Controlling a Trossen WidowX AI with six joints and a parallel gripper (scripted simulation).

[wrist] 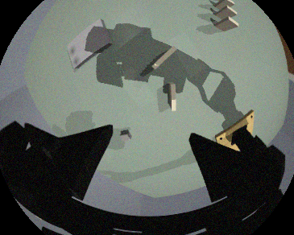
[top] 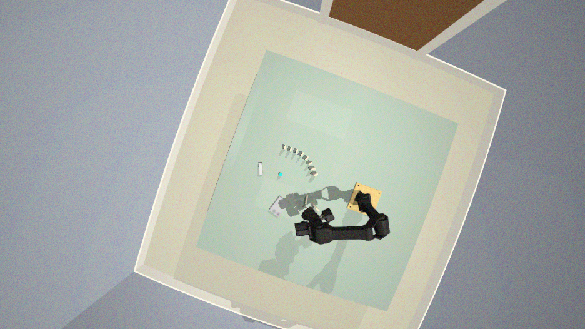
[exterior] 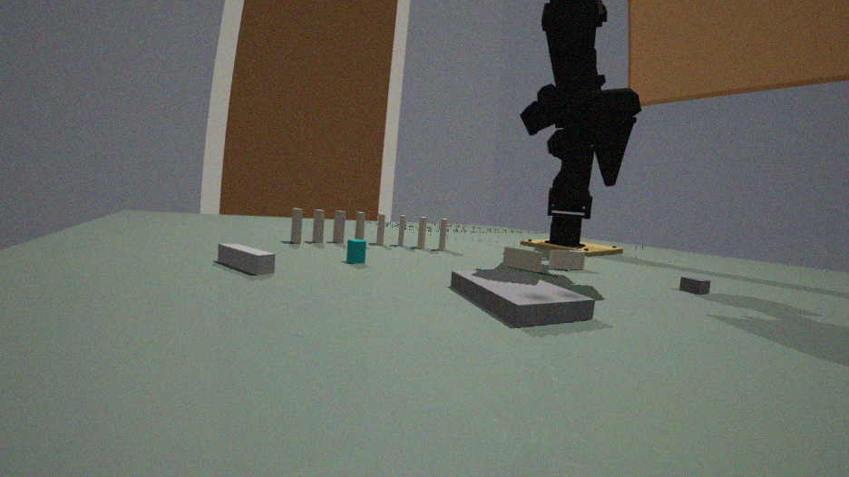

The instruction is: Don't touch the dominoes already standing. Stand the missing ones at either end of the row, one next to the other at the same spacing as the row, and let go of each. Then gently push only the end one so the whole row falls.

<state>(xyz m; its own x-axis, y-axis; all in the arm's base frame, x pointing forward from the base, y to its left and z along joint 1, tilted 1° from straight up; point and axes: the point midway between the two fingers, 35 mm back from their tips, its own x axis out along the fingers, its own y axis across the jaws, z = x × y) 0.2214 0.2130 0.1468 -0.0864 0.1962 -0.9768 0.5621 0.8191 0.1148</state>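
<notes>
Several cream dominoes (top: pixel 305 157) (exterior: pixel 380 229) (wrist: pixel 226 23) stand upright in an evenly spaced curved row; only one end of it shows at the top right of the wrist view. Two loose dominoes lie on their sides apart from the row. One loose domino (top: pixel 306 199) (exterior: pixel 522 258) (wrist: pixel 164 58) is nearer the grey slab; the other loose domino (exterior: pixel 566 260) (wrist: pixel 172 96) is closer to the arm and partly hidden by it in the top view. My gripper (wrist: pixel 153 133) is open and empty, high above the table. The loose dominoes lie beyond its fingertips in the wrist view.
A flat grey slab (top: pixel 275 205) (exterior: pixel 551 311) (wrist: pixel 80 50) lies near the loose dominoes. A teal block (top: pixel 280 174) (exterior: pixel 356 251) and a long grey block (top: pixel 260 168) (exterior: pixel 247 258) are on the row's inner side. A small grey block (exterior: pixel 695 285) (wrist: pixel 126 135) lies apart. The arm stands on a yellow base plate (top: pixel 374 190) (exterior: pixel 604 250).
</notes>
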